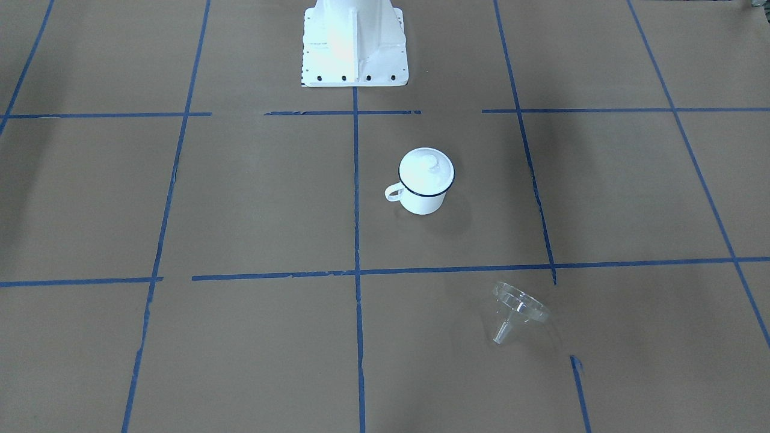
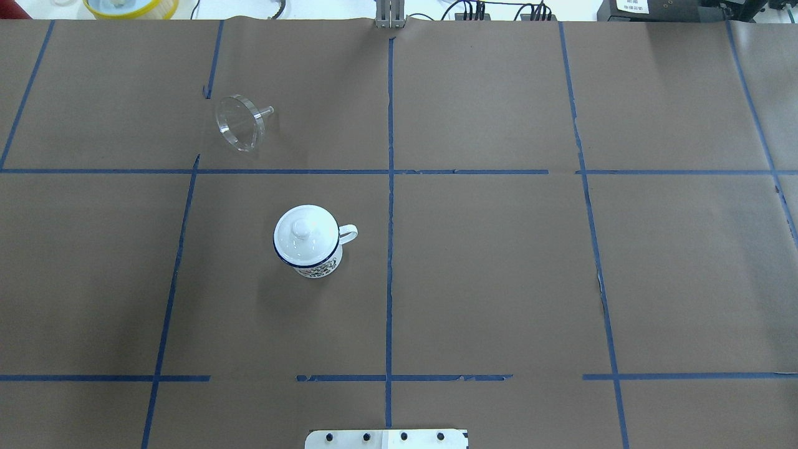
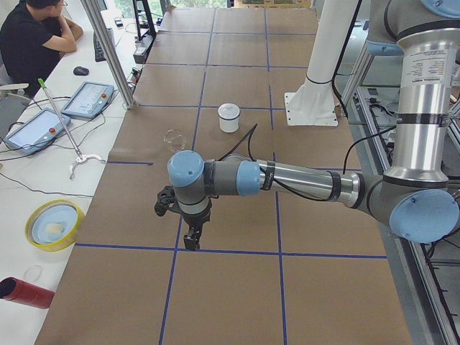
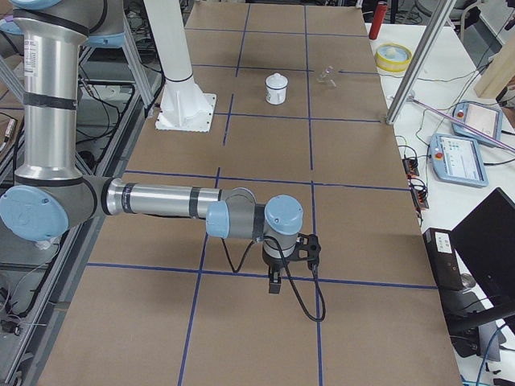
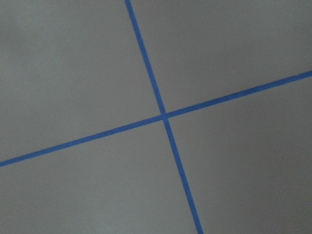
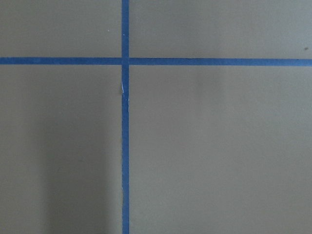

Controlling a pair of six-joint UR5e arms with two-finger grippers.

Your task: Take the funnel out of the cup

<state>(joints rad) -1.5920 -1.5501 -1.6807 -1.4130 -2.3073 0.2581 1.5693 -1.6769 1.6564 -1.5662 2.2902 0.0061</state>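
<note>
The clear funnel (image 1: 520, 307) lies on its side on the brown paper, apart from the cup; it also shows in the overhead view (image 2: 240, 123). The white cup (image 1: 424, 198) with a blue rim stands upright with a white knobbed lid (image 1: 426, 170) on it, handle toward the centre line (image 2: 349, 234). My left gripper (image 3: 192, 241) shows only in the exterior left view, pointing down at the table far from both. My right gripper (image 4: 275, 283) shows only in the exterior right view, likewise far away. Both are open.
The white robot base (image 1: 355, 48) stands behind the cup. Blue tape lines grid the paper. A yellow bowl (image 3: 54, 224) and a red cylinder (image 3: 25, 292) sit off the paper's edge. A person (image 3: 36, 36), tablets (image 3: 88, 99) and a metal post (image 3: 108, 50) are on the operators' side.
</note>
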